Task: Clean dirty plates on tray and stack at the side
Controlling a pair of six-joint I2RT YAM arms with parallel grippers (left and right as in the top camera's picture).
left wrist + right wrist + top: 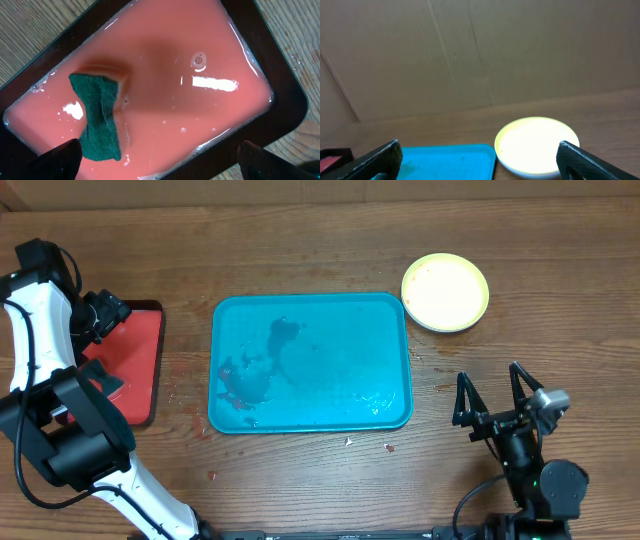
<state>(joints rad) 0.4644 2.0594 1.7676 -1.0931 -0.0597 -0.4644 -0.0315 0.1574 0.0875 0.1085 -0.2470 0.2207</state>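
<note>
Currently the left hand (165, 161) hangs wide open and empty over a sponge (100, 120) in the red tray (140, 370). The right hand (490, 394) is equally open, holding nothing. The plates (445, 292) sit stacked on the table (320, 240) just beside the tray's (340, 330) far right corner.

Over on the left, the left arm (45, 330) covers much of the red tray (140, 370) from overhead, and the left wrist camera crops that tray's corners. How many plates (445, 292) lie under the top one can't be told from above, and glare washes out its face in the right wrist view. The teal tray (445, 159) is sliced off there by the bottom edge.
</note>
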